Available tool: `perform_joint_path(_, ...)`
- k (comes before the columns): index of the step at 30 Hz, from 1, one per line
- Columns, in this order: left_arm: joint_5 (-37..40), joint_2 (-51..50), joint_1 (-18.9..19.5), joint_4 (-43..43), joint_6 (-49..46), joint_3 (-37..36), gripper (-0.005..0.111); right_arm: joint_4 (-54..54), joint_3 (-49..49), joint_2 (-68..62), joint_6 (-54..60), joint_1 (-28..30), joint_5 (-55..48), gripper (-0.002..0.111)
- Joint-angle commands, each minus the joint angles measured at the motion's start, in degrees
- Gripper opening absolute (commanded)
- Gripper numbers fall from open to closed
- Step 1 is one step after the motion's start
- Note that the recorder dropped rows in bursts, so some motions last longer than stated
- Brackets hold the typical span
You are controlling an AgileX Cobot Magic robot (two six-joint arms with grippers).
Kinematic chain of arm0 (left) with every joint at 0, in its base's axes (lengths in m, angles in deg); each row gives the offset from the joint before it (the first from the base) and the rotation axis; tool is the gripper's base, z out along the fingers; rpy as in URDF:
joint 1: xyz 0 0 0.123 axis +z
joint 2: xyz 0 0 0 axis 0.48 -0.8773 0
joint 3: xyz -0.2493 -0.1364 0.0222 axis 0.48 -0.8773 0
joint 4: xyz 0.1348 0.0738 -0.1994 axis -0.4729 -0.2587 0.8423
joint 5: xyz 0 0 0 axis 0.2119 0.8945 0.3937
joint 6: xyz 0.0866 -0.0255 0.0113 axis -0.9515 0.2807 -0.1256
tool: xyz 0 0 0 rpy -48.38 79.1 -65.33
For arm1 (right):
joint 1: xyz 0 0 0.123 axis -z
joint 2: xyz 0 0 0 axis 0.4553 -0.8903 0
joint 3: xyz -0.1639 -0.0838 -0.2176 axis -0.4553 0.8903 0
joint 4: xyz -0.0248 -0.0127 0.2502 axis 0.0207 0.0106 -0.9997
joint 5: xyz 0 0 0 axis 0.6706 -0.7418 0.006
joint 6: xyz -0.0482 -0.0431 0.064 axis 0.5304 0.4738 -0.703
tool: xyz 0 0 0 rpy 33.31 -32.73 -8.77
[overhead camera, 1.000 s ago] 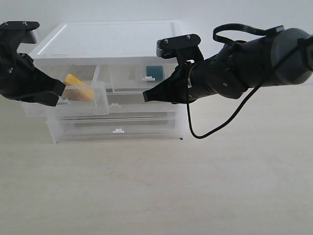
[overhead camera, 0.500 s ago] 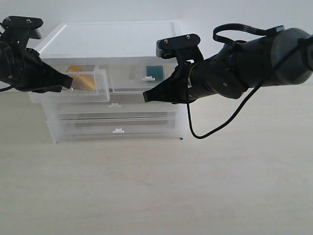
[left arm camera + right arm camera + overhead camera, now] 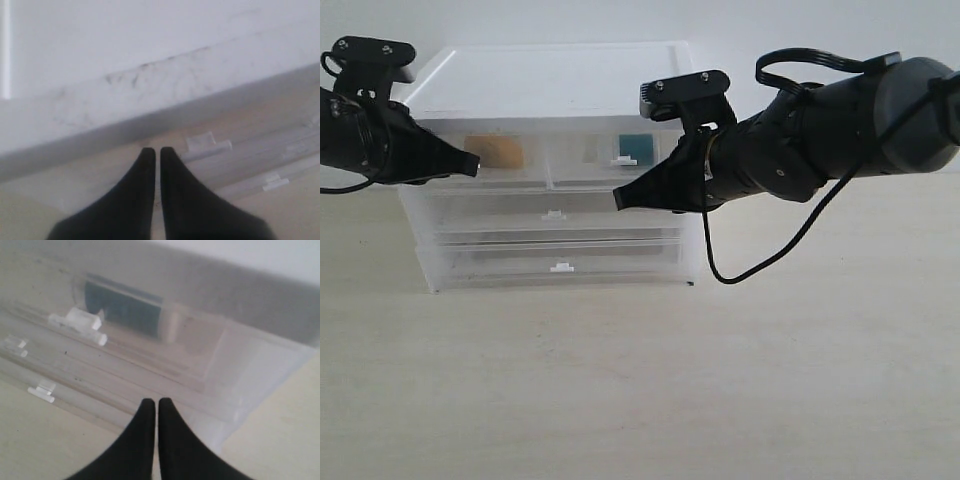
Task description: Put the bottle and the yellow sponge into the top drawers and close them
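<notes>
**Top drawers flush, both loaded**

The top drawers (image 3: 582,172) sit closed in the cabinet (image 3: 560,75) near the worktop's (image 3: 720,380) far edge — yellow sponge (image 3: 495,153) inside the left, bottle (image 3: 635,147) inside the right. Left gripper (image 3: 472,167) meets the left drawer's front, right gripper (image 3: 618,198) hangs beside the cabinet's right corner — both sets of jaws closed, empty.

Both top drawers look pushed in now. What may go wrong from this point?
The left gripper, shut, sits at the front of the left top drawer; pushing further might slide the cabinet back. The right gripper, shut, hangs close before the cabinet front, below the bottle; moving away carelessly, it might catch a handle tab and pull that drawer open.
</notes>
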Motion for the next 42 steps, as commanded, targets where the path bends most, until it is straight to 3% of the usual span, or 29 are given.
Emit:
perform_joint_path(1, -4.8, -0.8, -0.2, 0.6, -0.1, -0.3, 0.004, 0.1, 0.0, 0.6, 0.8, 0.1, -0.3, 0.000)
perform_joint_path(13, -0.4, 3.9, -0.2, 0.9, -0.8, -1.5, 0.004, 0.0, 0.0, 0.6, 0.9, 0.1, -0.8, 0.000)
perform_joint_path(18, -9.3, 9.4, -0.2, 1.0, 0.2, -9.0, 0.004, 0.0, 0.0, 1.3, 0.7, 0.0, -1.5, 0.000)
perform_joint_path(23, -23.1, 15.9, -0.2, 1.0, 2.1, -18.4, 0.004, 0.0, 0.0, 4.1, 1.2, 0.0, -4.3, 0.000)
perform_joint_path(27, -29.3, 18.7, -0.2, 1.0, 3.1, -22.1, 0.004, 0.0, 0.0, 7.0, 2.7, 0.0, -7.1, 0.000)
perform_joint_path(30, -28.9, 19.8, -0.2, 1.0, 3.1, -22.4, 0.004, 0.0, 1.3, 9.8, 4.1, 0.0, -8.2, 0.000)
perform_joint_path(42, -20.5, 28.7, -0.2, 1.0, 3.1, -22.5, 0.004, 0.0, 16.4, 27.2, 1.3, 0.0, 6.1, 0.000)
